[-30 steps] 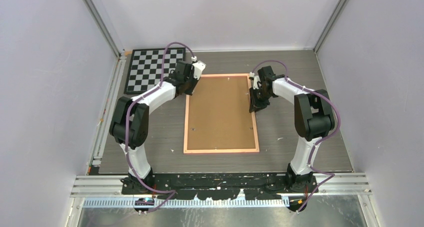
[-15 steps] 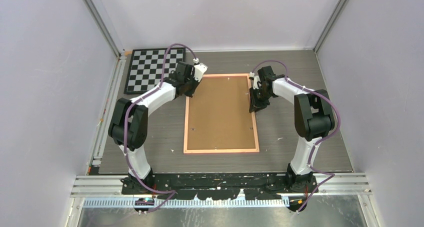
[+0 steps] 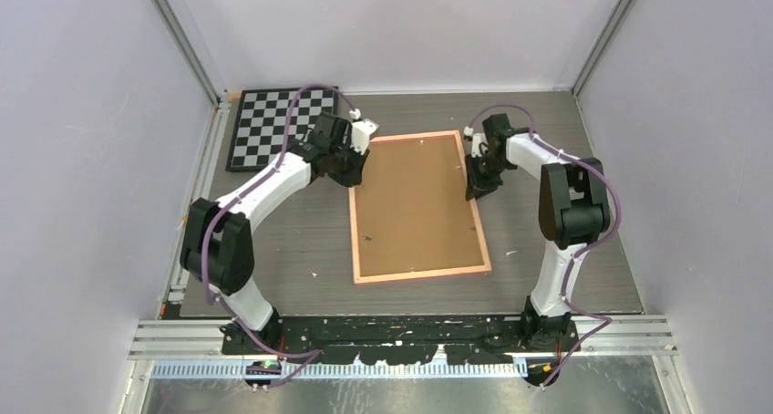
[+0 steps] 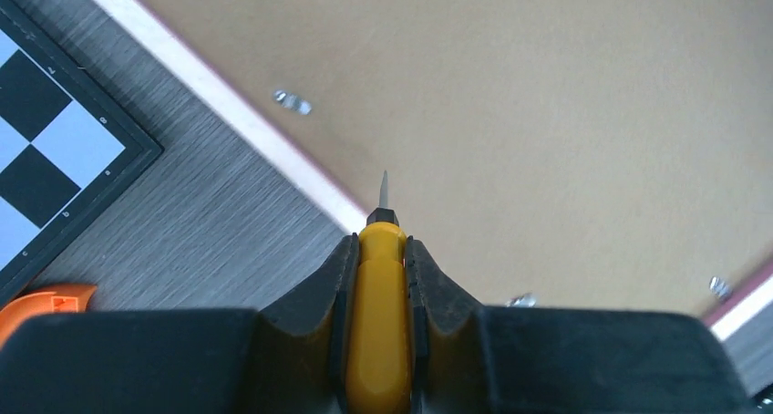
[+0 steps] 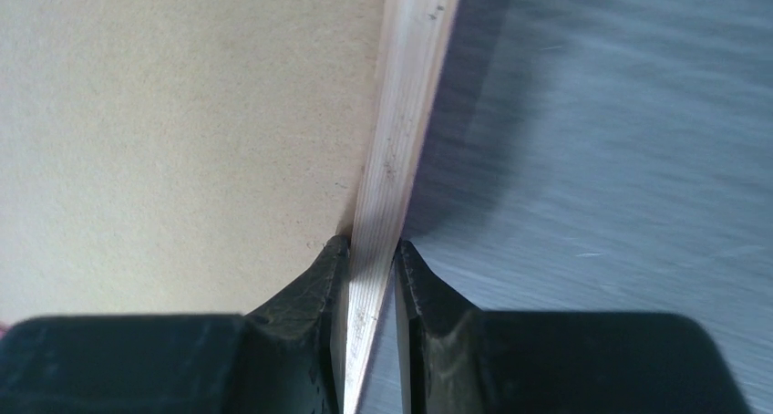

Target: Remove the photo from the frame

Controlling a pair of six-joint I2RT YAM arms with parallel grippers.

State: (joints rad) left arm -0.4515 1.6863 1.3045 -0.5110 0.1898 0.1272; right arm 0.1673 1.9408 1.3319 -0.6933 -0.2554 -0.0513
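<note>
Far left - black-and-white chessboard [image 3: 278, 127] lies flat on the dark grey wood-grain table [image 3: 273, 241], apart from the work.

Left gripper [image 4: 380, 250] is clenched on a small yellow-handled screwdriver [image 4: 380, 332]. Its thin metal tip sits over the brown fibreboard back [image 4: 565, 113], just inside the frame's far-left corner and near 1 of the small metal clips [image 4: 292, 101]. Cannot tell if the tip touches the board.

Centre: the large rectangular pink-bordered picture frame [image 3: 415, 209] lies face down and slightly skewed on the table. The photo is not visible, presumably under the fibreboard back and facing the table.

Right: the right gripper [image 5: 369, 259] pinches the frame's right rail between both fingers, about midway along. Cannot tell if that side is lifted.

Handling, as a judgement:
- The frame looks light and stiff, but the rail is thin, so the grip is narrow and it could pivot or slip if the screwdriver pushes sideways.
- The clips are tiny and need the tip worked under or against each 1, so keep the pinch on the rail as a brace.
- The back should lift as 1 rigid sheet from an edge.
- The photo is probably thin and easy to crease - take it by a margin edge, flat, not from the middle.
</note>
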